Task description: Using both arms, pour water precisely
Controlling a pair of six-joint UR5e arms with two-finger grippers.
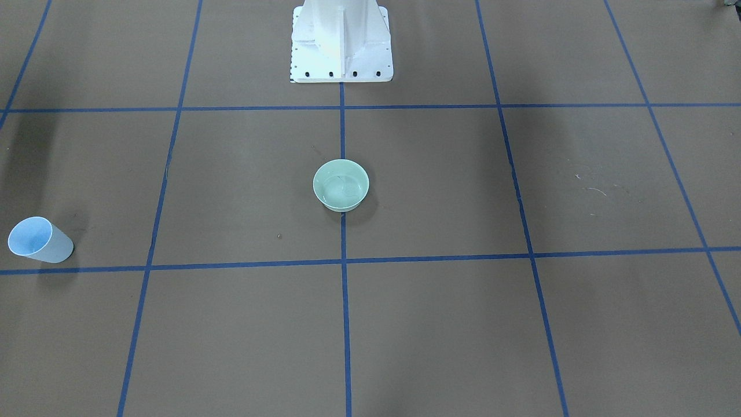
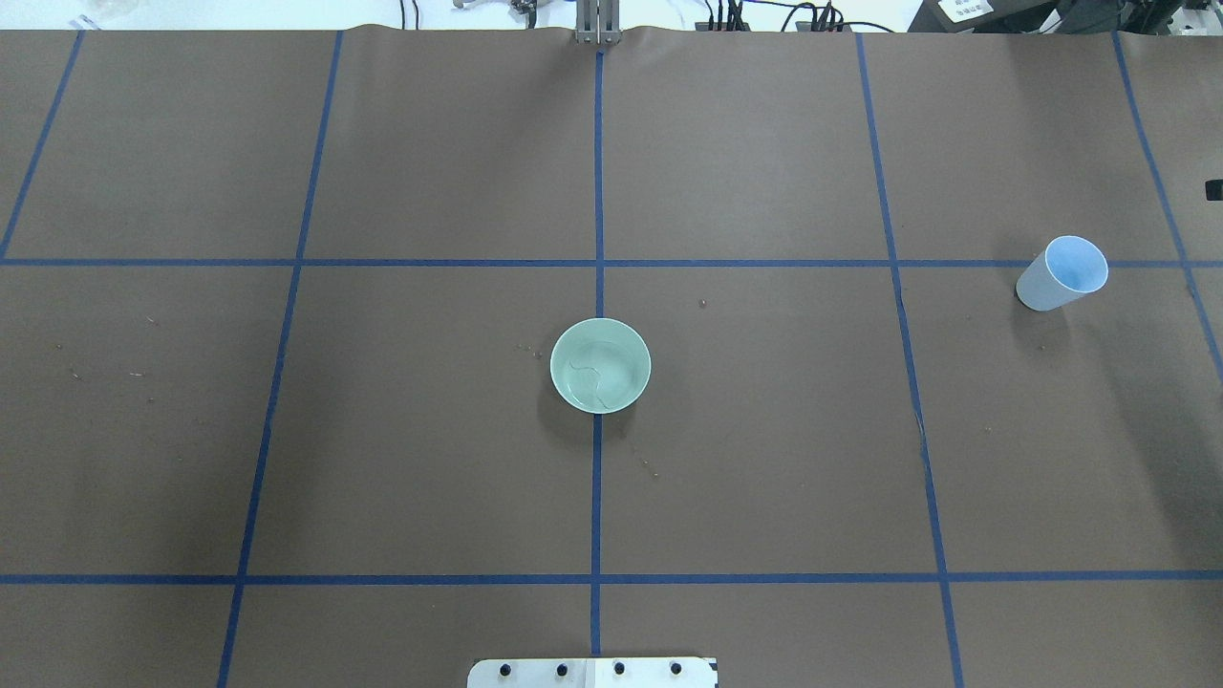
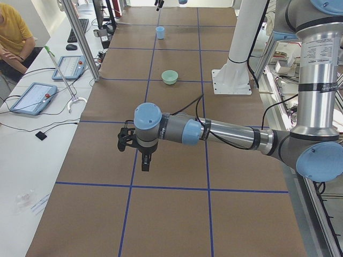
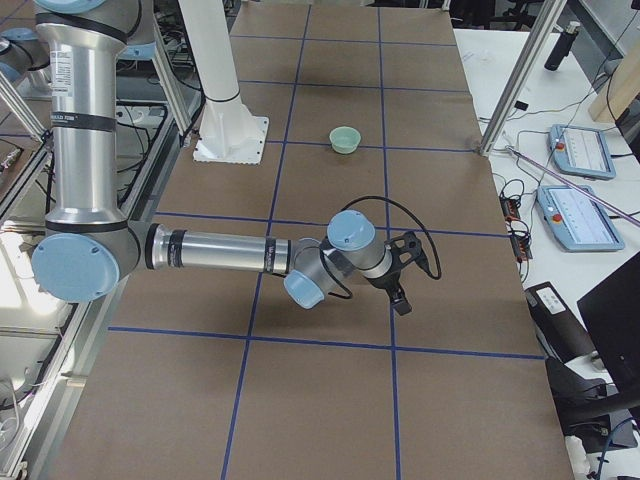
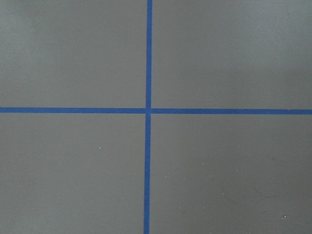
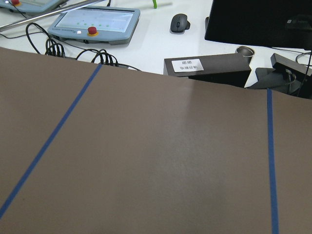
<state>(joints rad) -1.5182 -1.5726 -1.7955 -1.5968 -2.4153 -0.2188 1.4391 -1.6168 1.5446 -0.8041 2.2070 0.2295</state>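
The water [image 2: 600,375] is a shallow, clear film showing faint ripple lines inside the pale green bowl [image 2: 556,366] at the table's middle. The left arm [image 3: 230,134], silver-grey with pale blue caps, stretches level above the table's left end. The right arm [image 4: 220,250] stretches likewise above the right end.

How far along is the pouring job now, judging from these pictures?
Done, it seems: the green bowl holds a little water, seen as faint ripples. In hand: nothing; the left gripper and right gripper hang above the table, far from the blue cup. Left: I cannot tell whether more pouring remains.
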